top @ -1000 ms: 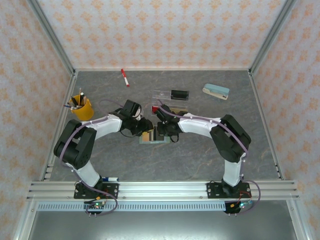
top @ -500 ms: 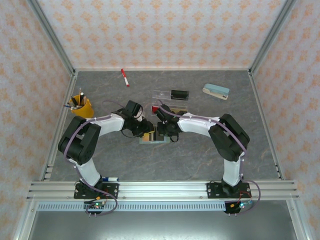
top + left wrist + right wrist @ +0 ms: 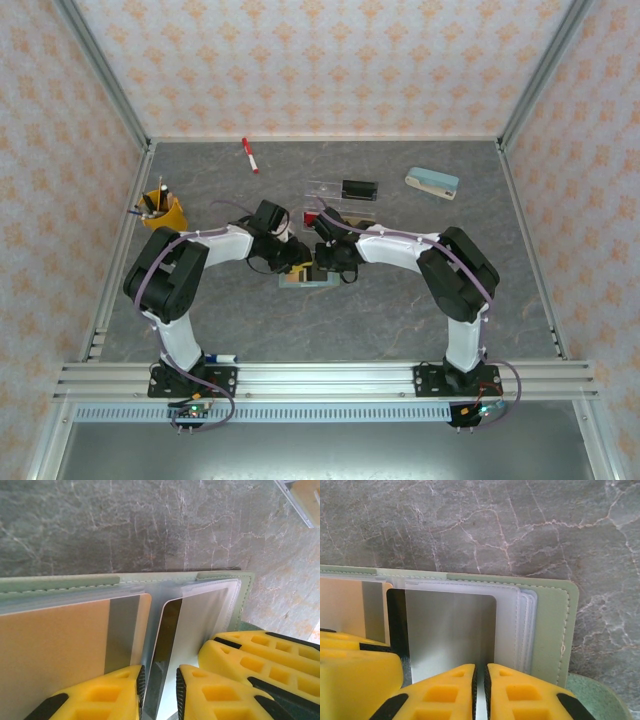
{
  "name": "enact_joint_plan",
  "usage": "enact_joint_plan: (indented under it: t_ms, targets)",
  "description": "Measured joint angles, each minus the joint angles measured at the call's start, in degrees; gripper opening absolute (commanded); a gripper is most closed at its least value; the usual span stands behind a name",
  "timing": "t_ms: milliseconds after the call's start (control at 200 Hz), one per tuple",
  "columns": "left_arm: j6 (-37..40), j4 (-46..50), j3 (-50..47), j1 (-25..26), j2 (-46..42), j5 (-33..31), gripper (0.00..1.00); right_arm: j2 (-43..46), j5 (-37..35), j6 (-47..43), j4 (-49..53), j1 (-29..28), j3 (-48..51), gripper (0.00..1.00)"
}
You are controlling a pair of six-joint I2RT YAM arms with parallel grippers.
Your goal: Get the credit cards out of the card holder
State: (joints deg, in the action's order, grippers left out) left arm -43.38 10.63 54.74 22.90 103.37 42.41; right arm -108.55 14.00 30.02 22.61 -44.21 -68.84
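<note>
Getting hold of a card inside the open card holder

The card holder (image 3: 306, 281) lies open on the table (image 3: 400, 310) between the two arms, with both grippers down on it. The right gripper (image 3: 480, 690) has its jaws all but together, nipping the edge of the holder's clear sleeves and, I judge, steadying it. The left gripper (image 3: 160, 692) has its jaws narrowly apart, astride the dark-striped edge of a grey card (image 3: 202, 625) in its sleeve; whether the pads touch it I cannot tell. A tan-gold card (image 3: 55, 650) sits in the pocket just beside. The step in hand looks like gripping a card; next the left jaws should close on that edge and draw it straight out along the sleeve while the right keeps the holder flat
</note>
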Motion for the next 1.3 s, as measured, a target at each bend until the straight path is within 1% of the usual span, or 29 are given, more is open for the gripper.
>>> enact_joint_plan:
  t_ms: [175,310,505,711,896,1046,1181,1301]
  targets:
    - [0.37,0.26,1.18,0.0,0.94,0.79,0.31,-0.07,0.42,0.0,-0.22,0.02,0.0,0.15]
    - [0.42,0.07,1.2,0.0,0.94,1.33,0.31,-0.15,0.83,0.02,-0.28,0.26,0.0,0.15]
    - [0.85,-2.27,0.02,-0.35,0.94,2.82,0.26,-0.26,1.07,0.22,-0.28,0.44,0.0,0.15]
    - [0.04,-6.14,-2.29,-1.73,0.72,5.86,0.21,-0.33,1.03,0.44,-0.28,0.44,0.0,0.15]
    - [-2.8,-11.43,-5.38,-2.67,-0.02,8.26,0.17,-0.35,0.72,0.39,-0.26,0.44,0.0,0.15]
    - [-3.91,-13.09,-6.34,-2.71,-1.42,8.85,0.1,-0.35,0.61,0.39,-0.31,0.44,-0.02,0.15]
    - [-4.2,-13.09,-6.47,-2.71,-1.88,8.85,0.0,-0.35,0.61,0.42,-0.48,0.46,-0.02,0.15]
    - [-4.17,-13.07,-6.49,-2.78,-1.88,8.83,0.0,-0.28,0.63,0.42,-0.48,0.5,0.0,0.15]
